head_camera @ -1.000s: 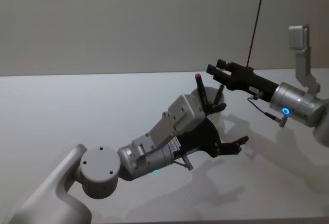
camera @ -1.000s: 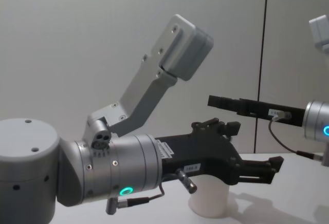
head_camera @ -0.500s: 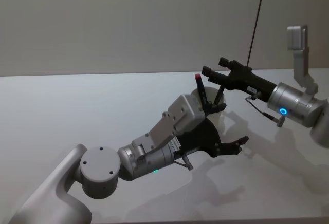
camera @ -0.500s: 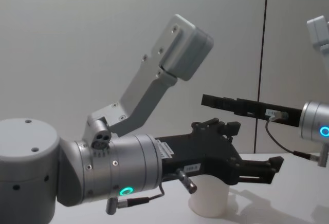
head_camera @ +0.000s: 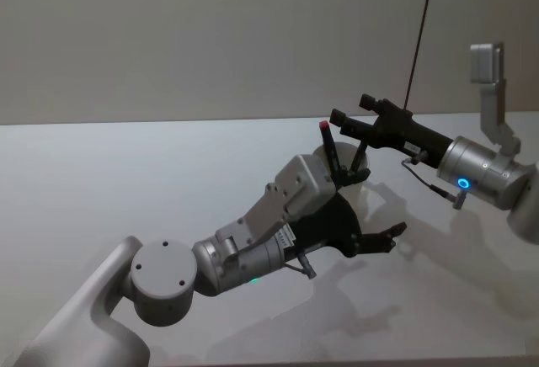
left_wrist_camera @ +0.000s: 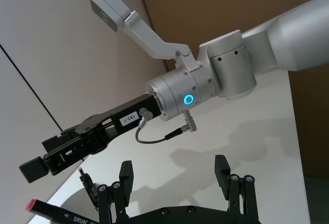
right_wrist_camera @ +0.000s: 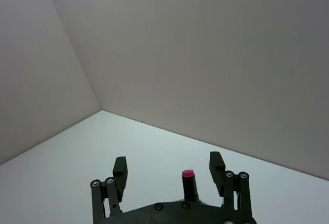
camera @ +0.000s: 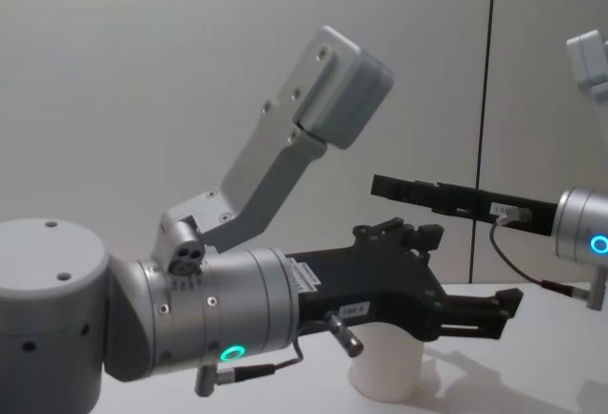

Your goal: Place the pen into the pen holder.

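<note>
Dim, even light from above casts soft arm shadows on the pale table (head_camera: 126, 173); focus stays sharp.

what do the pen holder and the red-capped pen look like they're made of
Pen holder: probably paper, going by its plain matte white tapered wall with no gloss. Red-capped pen: likely plastic, with a dark smooth barrel and a red end cap; it stands in the holder, so only its top shows.
</note>
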